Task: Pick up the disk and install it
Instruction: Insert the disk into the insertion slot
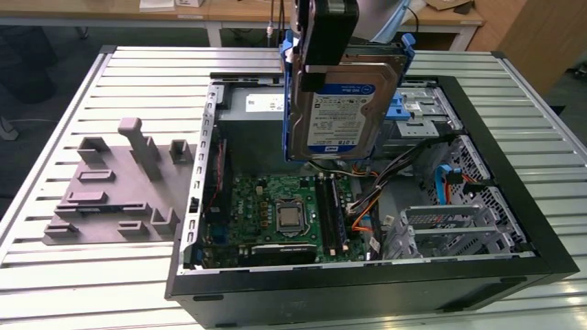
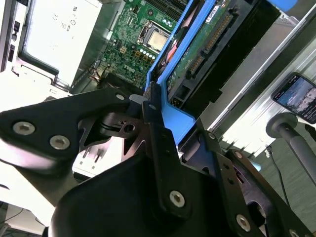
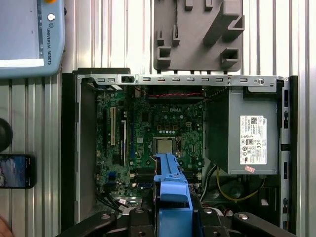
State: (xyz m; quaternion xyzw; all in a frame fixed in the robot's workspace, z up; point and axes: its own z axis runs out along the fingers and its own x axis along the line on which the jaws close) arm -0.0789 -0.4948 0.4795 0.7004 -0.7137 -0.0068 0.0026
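Pickup is done: the claw (image 1: 317,72), clamped on the disk (image 1: 341,120), holds it above the open case's (image 1: 515,172) 12 o'clock end, not yet installed.

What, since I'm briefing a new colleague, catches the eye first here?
The disk, in its blue carrier, hangs upright in the gripper above the open computer case. Below it, the green motherboard lies exposed; a grey moulded fixture sits on the table at the exterior view's left.
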